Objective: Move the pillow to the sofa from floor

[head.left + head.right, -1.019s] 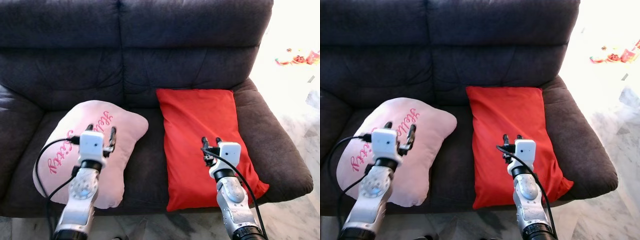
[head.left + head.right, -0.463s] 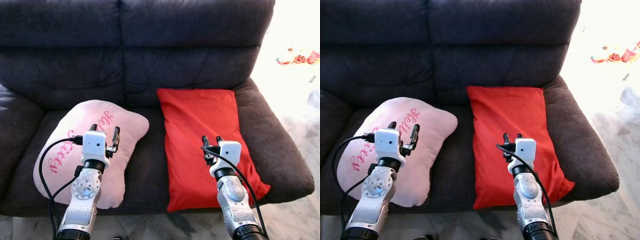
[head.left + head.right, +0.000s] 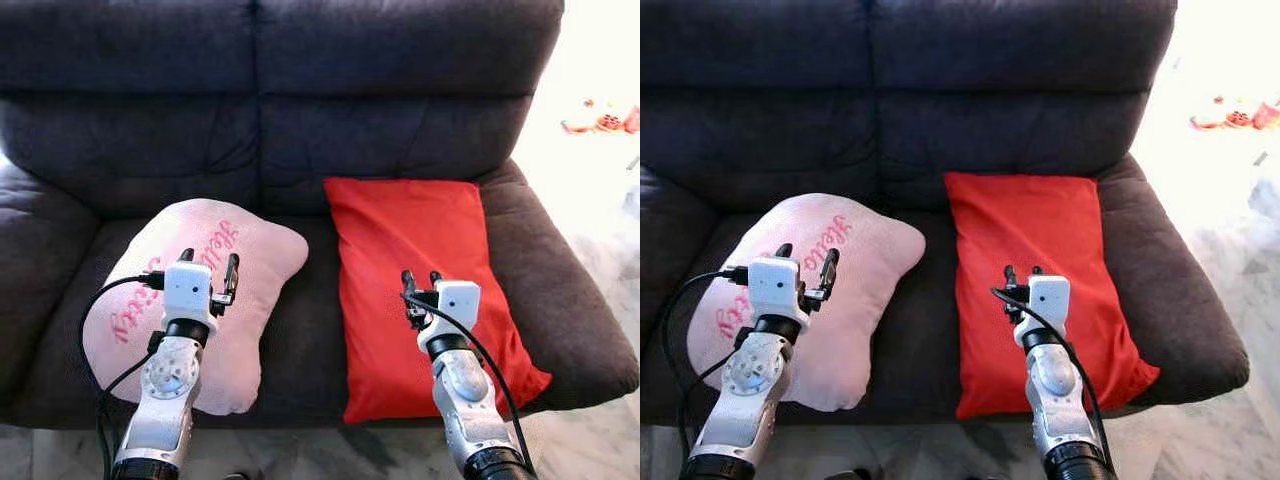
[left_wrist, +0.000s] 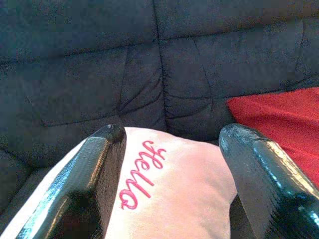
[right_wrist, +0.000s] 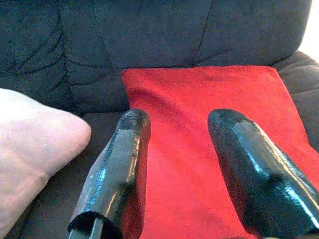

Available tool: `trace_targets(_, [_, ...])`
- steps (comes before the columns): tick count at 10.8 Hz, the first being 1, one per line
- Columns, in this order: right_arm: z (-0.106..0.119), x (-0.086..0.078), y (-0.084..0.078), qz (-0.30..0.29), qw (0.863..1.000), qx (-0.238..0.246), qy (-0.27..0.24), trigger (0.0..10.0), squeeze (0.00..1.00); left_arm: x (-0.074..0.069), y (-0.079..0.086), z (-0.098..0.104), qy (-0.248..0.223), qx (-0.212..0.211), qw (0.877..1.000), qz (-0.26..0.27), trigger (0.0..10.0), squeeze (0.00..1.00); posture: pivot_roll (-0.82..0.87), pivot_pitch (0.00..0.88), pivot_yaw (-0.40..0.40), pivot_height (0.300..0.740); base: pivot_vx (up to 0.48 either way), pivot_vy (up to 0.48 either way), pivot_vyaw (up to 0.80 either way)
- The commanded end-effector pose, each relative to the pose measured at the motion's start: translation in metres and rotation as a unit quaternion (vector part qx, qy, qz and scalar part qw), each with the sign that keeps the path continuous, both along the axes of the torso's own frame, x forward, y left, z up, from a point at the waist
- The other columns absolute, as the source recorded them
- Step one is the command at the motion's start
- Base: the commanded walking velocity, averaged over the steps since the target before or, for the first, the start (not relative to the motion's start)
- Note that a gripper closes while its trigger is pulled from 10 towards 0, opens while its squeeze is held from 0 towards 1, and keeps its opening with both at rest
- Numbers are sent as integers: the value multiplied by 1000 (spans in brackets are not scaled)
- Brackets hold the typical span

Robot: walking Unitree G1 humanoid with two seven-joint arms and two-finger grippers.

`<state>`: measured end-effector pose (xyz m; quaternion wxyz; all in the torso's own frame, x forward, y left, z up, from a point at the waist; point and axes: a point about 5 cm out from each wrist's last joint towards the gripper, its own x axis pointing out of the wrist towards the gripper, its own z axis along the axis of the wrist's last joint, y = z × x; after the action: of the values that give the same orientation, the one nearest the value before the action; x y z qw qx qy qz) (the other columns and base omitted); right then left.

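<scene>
A dark grey fabric sofa [image 3: 300,130] fills the background above pale marble floor [image 3: 590,440]. Two pillows are seen on its seat: a soft pink embroidered pillow [image 3: 260,250] at 9 o'clock, a flat red fabric pillow [image 3: 410,230] at 3 o'clock. Each is judged light, limp and best pinched at a corner. The left tool [image 3: 208,262] and right tool [image 3: 419,280] are held spread, empty, above them.

Dark sofa [image 3: 300,110] seat: pink pillow [image 3: 200,290], red pillow [image 3: 420,270].

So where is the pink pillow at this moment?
The pink pillow lies on the left seat of the sofa, beside the red pillow, with the left gripper above it.
</scene>
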<state>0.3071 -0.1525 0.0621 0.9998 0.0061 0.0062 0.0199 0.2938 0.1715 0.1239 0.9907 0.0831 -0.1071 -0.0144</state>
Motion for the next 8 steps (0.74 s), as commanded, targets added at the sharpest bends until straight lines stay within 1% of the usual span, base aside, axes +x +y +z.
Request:
trace_targets(1, [-2,-1,0,1,1000,-3,1,10000,0,-1,1,1,0,8,1000,-1,10000,0,166,140,-35,740,0,0,0])
trace_targets(8, [-2,0,3,3,1000,0,2,10000,0,0,2,1,2,-2,1000,-4,10000,0,172,142,-31,740,0,0,0])
